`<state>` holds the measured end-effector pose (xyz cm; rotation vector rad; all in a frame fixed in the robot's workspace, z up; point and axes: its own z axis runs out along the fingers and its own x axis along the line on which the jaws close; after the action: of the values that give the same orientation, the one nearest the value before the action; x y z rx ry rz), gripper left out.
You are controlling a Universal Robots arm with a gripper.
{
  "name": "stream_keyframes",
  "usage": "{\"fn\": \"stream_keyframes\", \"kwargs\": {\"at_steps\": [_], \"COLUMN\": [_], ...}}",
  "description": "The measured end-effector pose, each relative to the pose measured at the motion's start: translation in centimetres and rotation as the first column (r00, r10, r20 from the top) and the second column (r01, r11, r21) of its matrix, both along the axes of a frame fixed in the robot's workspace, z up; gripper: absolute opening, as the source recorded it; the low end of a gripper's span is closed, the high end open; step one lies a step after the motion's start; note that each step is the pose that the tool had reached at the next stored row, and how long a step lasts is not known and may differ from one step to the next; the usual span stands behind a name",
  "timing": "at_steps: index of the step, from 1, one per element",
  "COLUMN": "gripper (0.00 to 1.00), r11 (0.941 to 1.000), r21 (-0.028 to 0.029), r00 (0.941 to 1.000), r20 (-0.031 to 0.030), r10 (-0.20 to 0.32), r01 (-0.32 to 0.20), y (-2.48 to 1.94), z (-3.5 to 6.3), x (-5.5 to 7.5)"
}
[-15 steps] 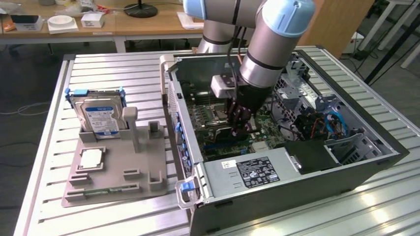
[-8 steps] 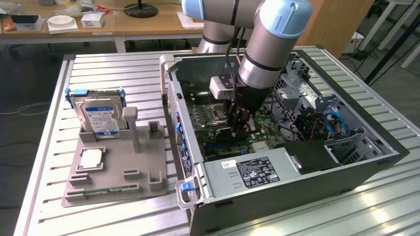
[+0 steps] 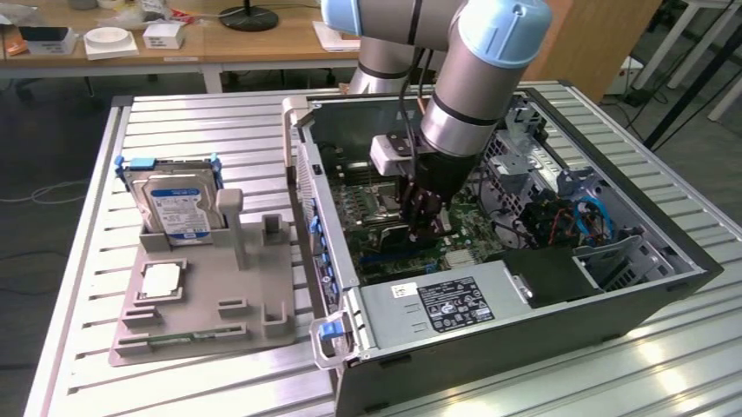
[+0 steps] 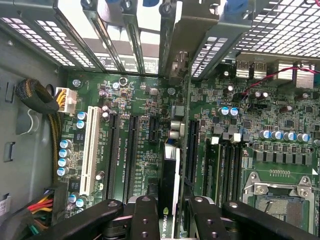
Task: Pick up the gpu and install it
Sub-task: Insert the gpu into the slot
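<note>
One arm, one gripper (image 3: 420, 204), down inside the open case (image 3: 545, 334). We see its fingers (image 4: 145, 217) pinched on the gpu (image 4: 170, 192), one against each flat face, so the card is held, not loose.

Key relation: the gpu sits straight under the gripper, between it and the motherboard (image 4: 150, 100). It stands on edge, with its thin top edge toward the wrist camera. Its long axis is parallel to the expansion slots, running from the fingers toward the case's rear slot covers (image 4: 115, 35). In the exterior view the card hangs upright from the gripper over the middle of the board. We judge it lined up over a slot lane. Whether its lower edge touches or sits in a slot we cannot tell, because the card itself hides that.

Counts:
- gpu: one.
- White slot (image 4: 90, 150): one.
- Long black slots (image 4: 111, 155) between the white one and the card: two.
- CPU socket (image 4: 272, 200): one, bare.
- Grey tray (image 3: 232, 321): one, on the table (image 3: 208, 130) at the exterior view's left, well apart from the gripper.
- Hard drive (image 3: 176, 204): one, standing in the tray.
- Chip (image 3: 160, 282): one, lying flat on the tray.
- Memory stick (image 3: 191, 334): one, along the tray's near edge.

Our call: pickup done, install in hand.
</note>
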<state>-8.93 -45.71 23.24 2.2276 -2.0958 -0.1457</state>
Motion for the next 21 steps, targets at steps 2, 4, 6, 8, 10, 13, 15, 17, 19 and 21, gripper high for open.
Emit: {"fn": "stream_keyframes", "kwargs": {"at_steps": [2, 4, 6, 8, 10, 13, 15, 17, 19, 21], "gripper": [0.28, 0.28, 0.35, 0.41, 0.47, 0.59, 0.59, 0.59, 0.59, 0.59], "r11": [1.0, 1.0, 1.0, 1.0, 1.0, 1.0, 1.0, 1.0, 1.0, 1.0], "r21": [-0.0002, 0.0001, 0.0005, -0.0006, -0.0009, -0.0013, -0.0016, -0.0013, -0.0012, -0.0013], "r00": [1.0, 1.0, 1.0, 1.0, 1.0, 1.0, 1.0, 1.0, 1.0, 1.0], "r20": [0.0, -0.0003, 0.0004, 0.0001, -0.0001, 0.0, -0.0002, 0.0, -0.0001, -0.0002], "r10": [0.0, 0.0, -0.001, 0.0, 0.0, 0.0, -0.001, -0.001, -0.001, -0.001], "r01": [0.0, 0.0, 0.001, 0.0, 0.0, 0.0, 0.001, 0.001, 0.001, 0.001], "y": [0.0, 0.01, 0.02, 0.0, 0.0, 0.0, 0.0, 0.0, 0.0, 0.0], "z": [0.0, -0.01, -0.05, -0.01, 0.0, 0.01, 0.44, 1.23, 1.89, 2.43], "x": [0.0, 0.0, 0.0, 0.0, 0.0, 0.0, -0.1, -0.1, -0.1, -0.1]}}
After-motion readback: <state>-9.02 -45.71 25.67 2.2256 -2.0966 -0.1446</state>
